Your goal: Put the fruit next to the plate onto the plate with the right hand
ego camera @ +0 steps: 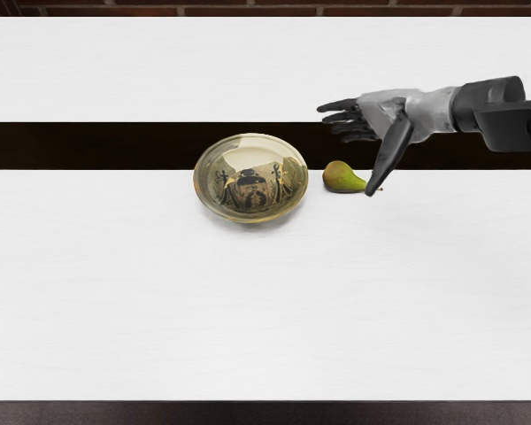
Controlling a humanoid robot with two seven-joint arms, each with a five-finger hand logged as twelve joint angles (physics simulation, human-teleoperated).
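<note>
Plainly you were reaching; your right hand [385,117] hung open, empty, by the pear [341,178]. It needed to move further onto the pear next, before closing.

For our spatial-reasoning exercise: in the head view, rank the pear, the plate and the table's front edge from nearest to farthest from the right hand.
1. Pear: just left of the right hand, beside its thumb.
2. Plate: further left, at the picture's centre.
3. Table's front edge: along the bottom, clearly farthest.
</note>
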